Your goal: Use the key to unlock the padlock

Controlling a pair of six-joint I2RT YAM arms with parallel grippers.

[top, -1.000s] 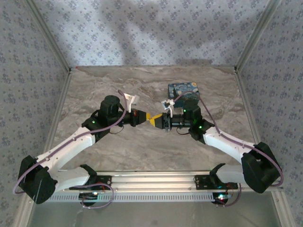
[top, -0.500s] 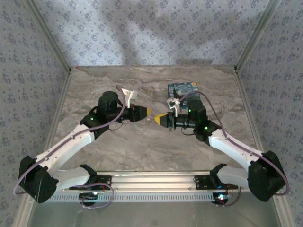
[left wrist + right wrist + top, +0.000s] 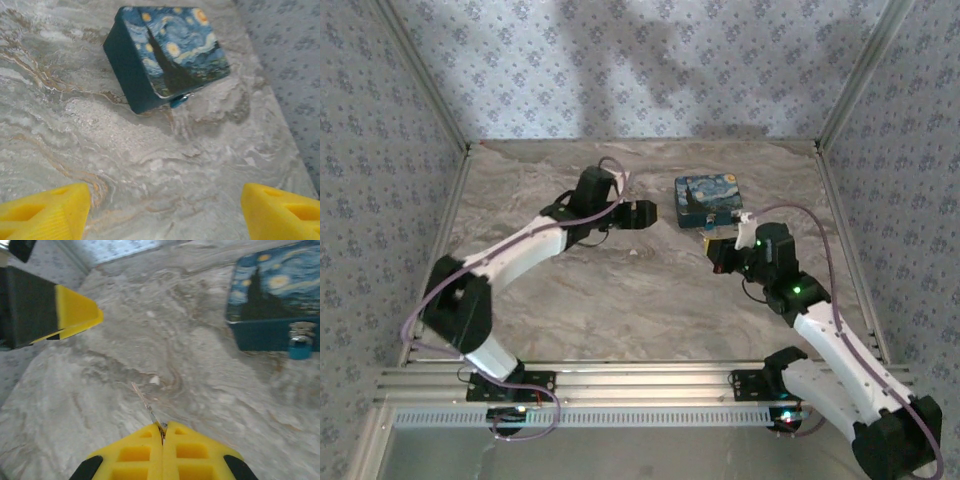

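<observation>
Tiny blue padlock [image 3: 300, 347] hangs on the near side of the closed swirl-painted box [image 3: 272, 287], far right-of-ctr on the marble table [image 3: 100, 150]; blurred, detail unreadable. Right gripper [image 3: 162, 432] clenched on the key [image 3: 145, 402], w/ only a thin shaft showing. Left gripper [image 3: 160, 210] spread wide, left of box.

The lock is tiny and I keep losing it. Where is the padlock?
In the right wrist view, at the right edge: the padlock sits low against the box's dark side wall.
</observation>
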